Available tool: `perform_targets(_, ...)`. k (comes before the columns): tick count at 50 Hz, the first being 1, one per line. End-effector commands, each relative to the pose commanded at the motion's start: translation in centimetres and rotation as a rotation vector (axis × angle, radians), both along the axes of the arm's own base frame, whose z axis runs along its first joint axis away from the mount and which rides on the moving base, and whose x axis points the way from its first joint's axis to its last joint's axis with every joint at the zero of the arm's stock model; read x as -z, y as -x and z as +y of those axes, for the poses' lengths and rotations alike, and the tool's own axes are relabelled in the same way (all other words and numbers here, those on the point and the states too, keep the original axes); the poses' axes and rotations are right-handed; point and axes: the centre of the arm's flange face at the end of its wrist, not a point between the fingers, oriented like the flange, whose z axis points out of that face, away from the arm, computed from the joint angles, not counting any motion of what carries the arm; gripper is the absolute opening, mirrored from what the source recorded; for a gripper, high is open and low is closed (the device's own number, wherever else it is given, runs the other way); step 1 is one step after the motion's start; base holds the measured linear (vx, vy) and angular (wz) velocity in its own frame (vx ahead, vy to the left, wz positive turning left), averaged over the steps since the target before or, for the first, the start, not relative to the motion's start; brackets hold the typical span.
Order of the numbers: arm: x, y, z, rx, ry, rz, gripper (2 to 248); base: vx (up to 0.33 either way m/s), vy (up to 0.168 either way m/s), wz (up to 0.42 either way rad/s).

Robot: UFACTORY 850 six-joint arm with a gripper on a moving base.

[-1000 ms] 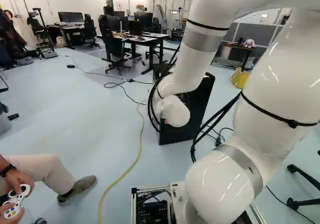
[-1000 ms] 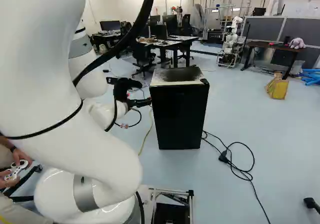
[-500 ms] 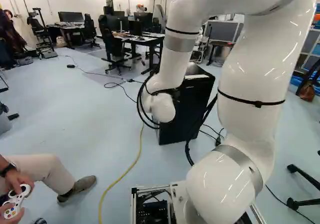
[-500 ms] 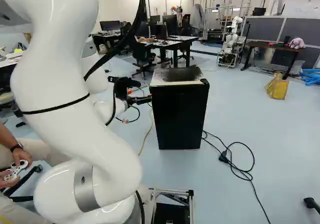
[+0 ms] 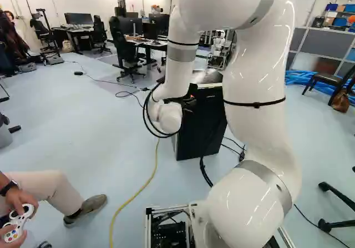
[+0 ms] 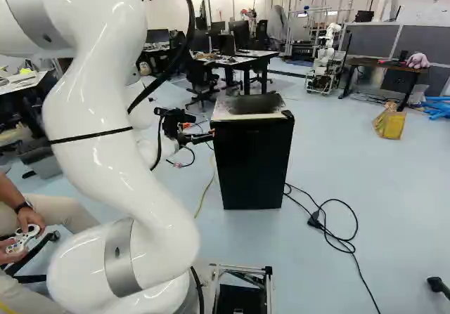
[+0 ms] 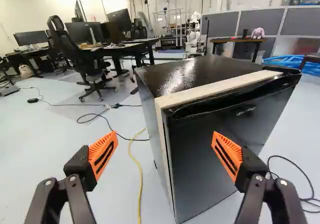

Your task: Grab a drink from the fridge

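Observation:
My gripper (image 6: 200, 138) is at the left side of the black fridge (image 6: 253, 161) in the right base view. In the wrist view the gripper (image 7: 165, 156) stands open, its orange pads wide apart with nothing held. The fridge (image 7: 210, 156) is ahead; its near door edge (image 7: 170, 154) appears between the two fingers, and one finger overlaps the door front. The door is closed, with its top lip (image 7: 235, 103) facing the gripper. Whether a finger touches the fridge I cannot tell. No drink is visible.
A yellow cable (image 5: 151, 176) runs over the floor left of the fridge; a black cable (image 6: 341, 240) lies to its right. A person's leg and shoe (image 5: 93, 205) are near the base's left. Desks, chairs and another robot (image 6: 325, 54) stand behind.
In the left base view my arm has swung leftward, uncovering more of the fridge. The gripper has shifted only slightly beside it. Base and fridge have stayed put.

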Motion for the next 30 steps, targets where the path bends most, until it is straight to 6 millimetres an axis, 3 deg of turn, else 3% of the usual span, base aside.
perform_targets(30, 0.9, -4.4, 1.9, 0.131, -0.023, -0.059, 247, 0.000, 0.000, 0.000)
